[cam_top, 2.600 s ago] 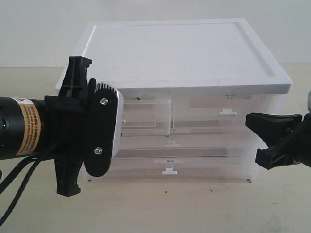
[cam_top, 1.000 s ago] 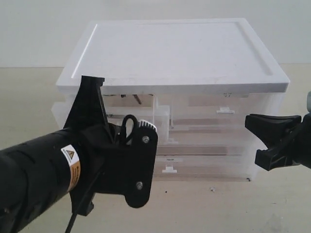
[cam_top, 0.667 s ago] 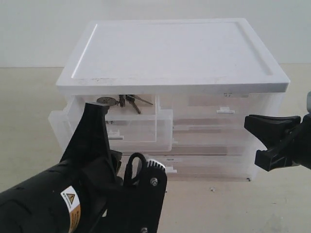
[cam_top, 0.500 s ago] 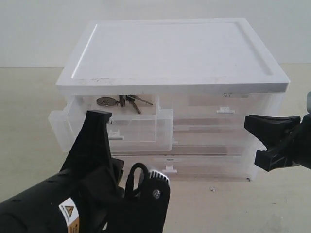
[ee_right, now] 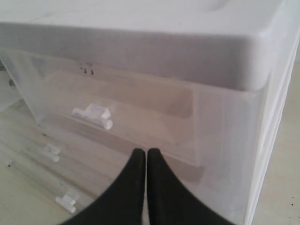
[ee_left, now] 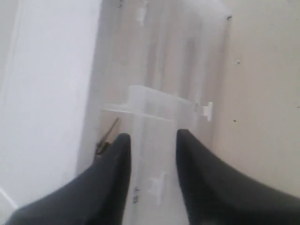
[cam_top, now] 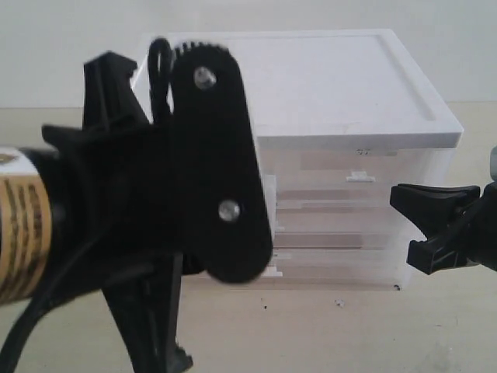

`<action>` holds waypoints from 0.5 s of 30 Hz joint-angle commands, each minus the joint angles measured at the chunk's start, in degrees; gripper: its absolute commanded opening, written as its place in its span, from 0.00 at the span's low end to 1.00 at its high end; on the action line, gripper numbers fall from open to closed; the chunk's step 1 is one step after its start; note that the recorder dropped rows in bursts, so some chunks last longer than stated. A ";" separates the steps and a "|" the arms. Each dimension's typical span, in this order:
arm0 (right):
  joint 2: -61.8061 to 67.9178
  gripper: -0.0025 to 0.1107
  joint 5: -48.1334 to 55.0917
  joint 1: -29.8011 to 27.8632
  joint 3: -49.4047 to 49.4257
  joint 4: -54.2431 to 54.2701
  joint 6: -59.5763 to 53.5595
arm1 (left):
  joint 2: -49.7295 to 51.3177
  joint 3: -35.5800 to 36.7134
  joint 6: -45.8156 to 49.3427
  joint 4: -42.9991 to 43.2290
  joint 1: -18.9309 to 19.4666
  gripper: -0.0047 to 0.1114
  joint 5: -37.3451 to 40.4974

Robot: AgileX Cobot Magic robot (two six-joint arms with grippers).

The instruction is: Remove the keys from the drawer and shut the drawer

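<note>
Open drawer (ee_left: pixel 154 108) beneath spread left fingers (ee_left: pixel 117 159).
Keys (ee_left: pixel 105 140) dimly seen at its back end; right fingers (ee_right: pixel 138 178) pressed together, facing the cabinet (ee_right: pixel 140 42).

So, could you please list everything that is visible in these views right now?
Table: one, beige, beneath everything.
Drawer cabinet: one, white top, translucent body, on the table.
Drawer: one, translucent, pulled out of the cabinet.
Keys: one bunch, dark, blurred, in the open drawer near the cabinet's edge.
Left end effector: one, black, open, above the drawer.
Right end effector: one, black, shut, before the cabinet's closed front.
</note>
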 commanded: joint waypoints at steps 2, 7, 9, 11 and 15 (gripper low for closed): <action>0.00 0.02 -0.15 -0.06 -0.17 -0.24 0.16 | 1.10 -1.62 6.48 -2.20 8.30 0.42 0.62; 0.00 0.02 -0.15 -0.06 -0.17 -0.24 0.16 | 2.36 -1.62 16.20 -13.35 12.98 0.42 -2.92; 0.00 0.02 -0.15 -0.06 -0.17 -0.24 0.16 | 2.76 -1.62 18.50 -13.88 13.88 0.42 -4.67; 0.00 0.02 -0.15 -0.06 -0.17 -0.24 0.16 | 3.14 -1.62 19.43 -13.40 15.14 0.42 -6.69; 0.00 0.02 -0.15 -0.06 -0.17 -0.24 0.16 | 5.59 -1.62 19.85 -13.79 18.63 0.42 -7.89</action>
